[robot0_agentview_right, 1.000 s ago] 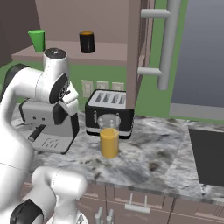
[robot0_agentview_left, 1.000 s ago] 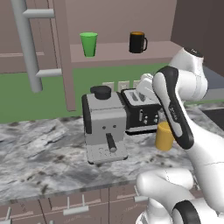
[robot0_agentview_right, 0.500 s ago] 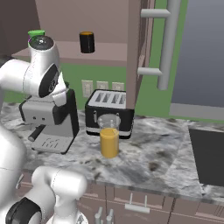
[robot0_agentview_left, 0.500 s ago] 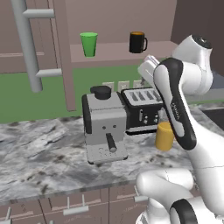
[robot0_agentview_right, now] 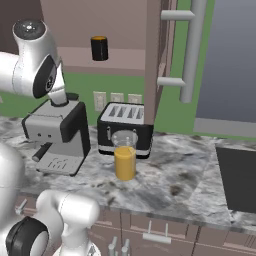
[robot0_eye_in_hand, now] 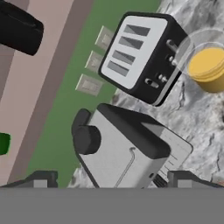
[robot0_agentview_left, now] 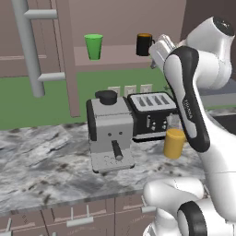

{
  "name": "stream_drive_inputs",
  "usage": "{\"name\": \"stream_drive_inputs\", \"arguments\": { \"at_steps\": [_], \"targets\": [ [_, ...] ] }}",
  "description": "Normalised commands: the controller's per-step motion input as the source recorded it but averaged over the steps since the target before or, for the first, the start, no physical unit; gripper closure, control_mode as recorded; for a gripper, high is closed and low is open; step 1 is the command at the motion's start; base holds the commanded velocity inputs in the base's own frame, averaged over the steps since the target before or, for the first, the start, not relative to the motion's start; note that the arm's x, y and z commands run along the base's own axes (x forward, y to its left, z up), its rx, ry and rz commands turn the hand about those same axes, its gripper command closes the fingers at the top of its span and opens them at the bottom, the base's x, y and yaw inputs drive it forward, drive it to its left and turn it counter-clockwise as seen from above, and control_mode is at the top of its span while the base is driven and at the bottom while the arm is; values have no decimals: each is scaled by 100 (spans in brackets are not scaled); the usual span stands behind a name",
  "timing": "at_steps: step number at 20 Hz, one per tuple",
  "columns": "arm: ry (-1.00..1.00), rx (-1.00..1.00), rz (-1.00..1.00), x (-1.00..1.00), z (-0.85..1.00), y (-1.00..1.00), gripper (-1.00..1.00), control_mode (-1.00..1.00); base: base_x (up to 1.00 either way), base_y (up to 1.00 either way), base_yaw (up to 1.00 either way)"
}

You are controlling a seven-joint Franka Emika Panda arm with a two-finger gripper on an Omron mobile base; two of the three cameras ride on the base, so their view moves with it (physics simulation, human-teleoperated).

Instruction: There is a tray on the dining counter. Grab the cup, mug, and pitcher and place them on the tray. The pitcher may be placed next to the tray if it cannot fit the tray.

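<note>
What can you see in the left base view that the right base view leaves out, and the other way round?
Left base view alone: the green cup on the shelf and the fingers beside the mug. Right base view alone: the front edge of the dark panel set into the counter at the right. Both share the mug, pitcher, toaster and coffee machine.
</note>
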Motion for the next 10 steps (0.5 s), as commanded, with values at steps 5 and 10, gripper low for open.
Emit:
{"name": "stream_drive_inputs", "arguments": {
  "at_steps": [5, 10],
  "targets": [
    [-12, 11, 0, 0, 57, 3, -100, -100, 0, 0, 0],
    [-14, 13, 0, 0, 48, 2, -100, -100, 0, 0, 0]
  ]
}}
